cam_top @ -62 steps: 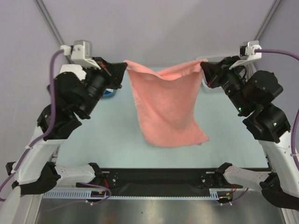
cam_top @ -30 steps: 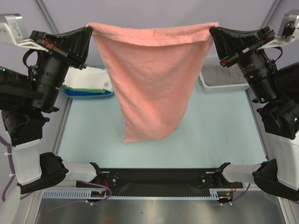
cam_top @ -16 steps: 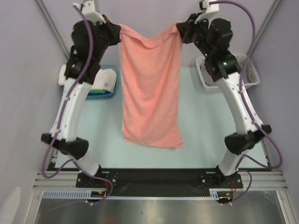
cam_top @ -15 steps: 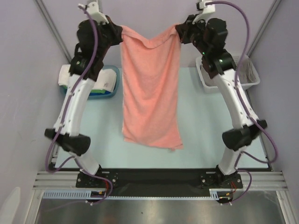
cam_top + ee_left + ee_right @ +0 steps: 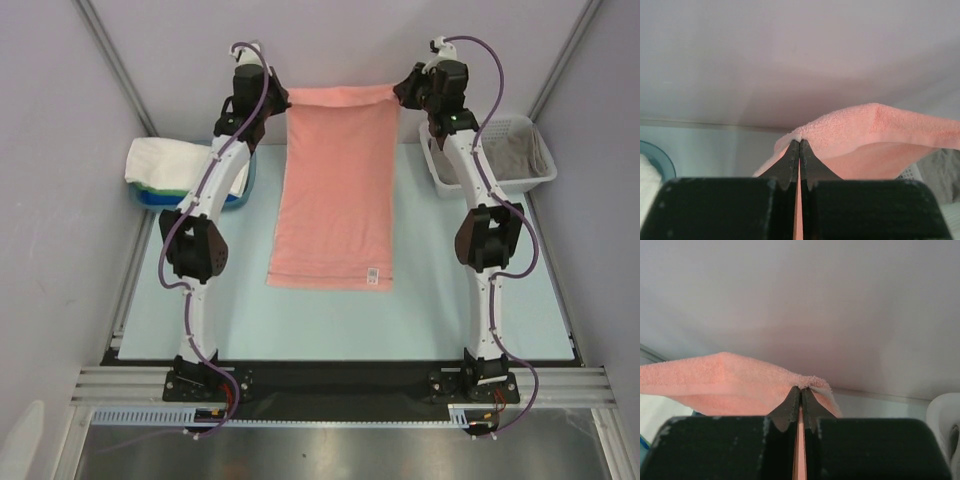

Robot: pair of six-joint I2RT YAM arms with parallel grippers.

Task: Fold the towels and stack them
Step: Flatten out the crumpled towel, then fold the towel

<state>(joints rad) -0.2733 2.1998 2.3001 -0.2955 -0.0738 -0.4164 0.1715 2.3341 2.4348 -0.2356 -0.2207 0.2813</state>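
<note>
A salmon pink towel point(image 5: 338, 190) stretches from the far end of the table toward the front, its near edge with a small white tag resting on the surface. My left gripper point(image 5: 277, 98) is shut on its far left corner point(image 5: 799, 136). My right gripper point(image 5: 402, 93) is shut on its far right corner point(image 5: 812, 382). Both arms reach far out to the back wall. More towels point(image 5: 175, 165) lie stacked at the left, white on top of green and blue. A grey towel point(image 5: 508, 150) lies in the basket at the right.
A blue plastic tray point(image 5: 250, 178) under the stack sits at the back left. A white perforated basket point(image 5: 541, 168) stands at the back right. The back wall point(image 5: 330, 40) is close behind both grippers.
Both arms have swung from high near the camera out and down toward the back wall. The pink towel, hanging before, is now drawn out flat with its near edge on the table.
</note>
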